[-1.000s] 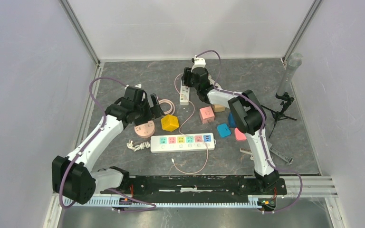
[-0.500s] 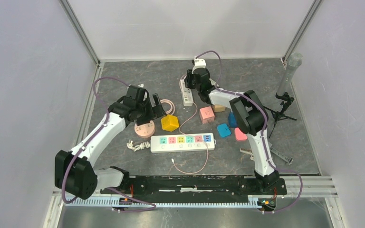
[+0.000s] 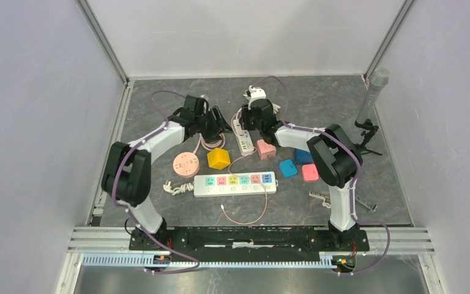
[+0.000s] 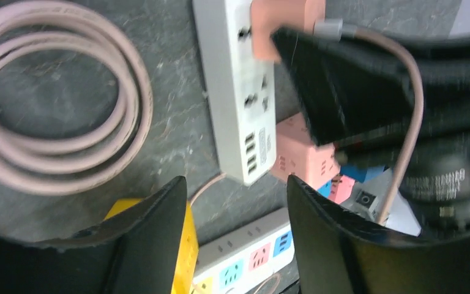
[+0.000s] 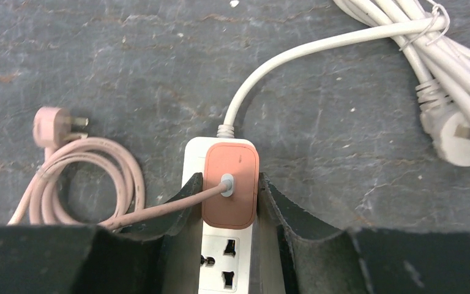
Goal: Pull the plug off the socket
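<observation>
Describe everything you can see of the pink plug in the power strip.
The pink plug is a smooth rectangular block with rounded corners, seemingly plastic, seated in the end socket of the white power strip, nearest its cord. A pale pink cable leaves a grey collar on its top face. The right gripper appears clamped on its long sides.

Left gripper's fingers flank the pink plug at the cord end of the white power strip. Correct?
No: it is the right gripper, not the left, whose fingers flank the pink plug at the cord end of the white power strip. The right wrist view shows it.
</observation>
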